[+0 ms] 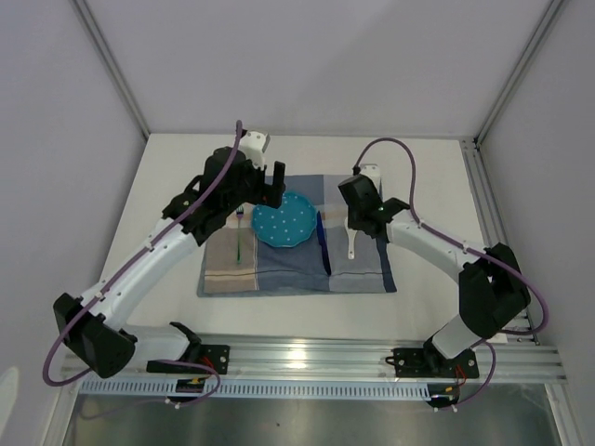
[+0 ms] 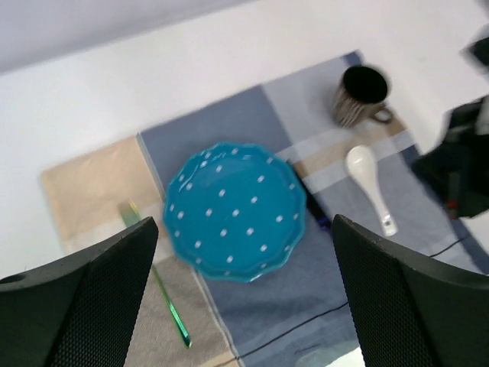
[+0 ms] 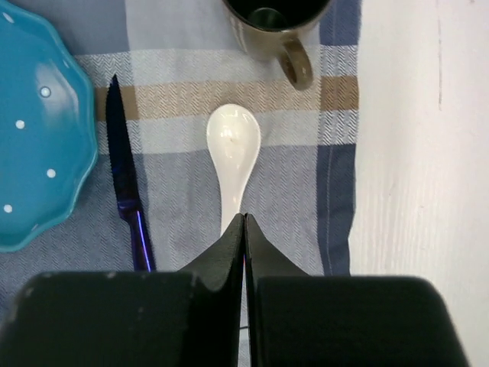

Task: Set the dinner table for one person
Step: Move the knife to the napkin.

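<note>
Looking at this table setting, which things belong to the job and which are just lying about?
For the job: dinner table, checked placemat, blue dotted plate, green fork, blue-handled knife, white spoon, dark mug.
Not part of it: purple cable, white enclosure wall.

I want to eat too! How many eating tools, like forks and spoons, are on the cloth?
3. A green fork left of the blue plate, a blue knife just right of it, and a white spoon further right, near the mug. The arms may hide more.
</note>
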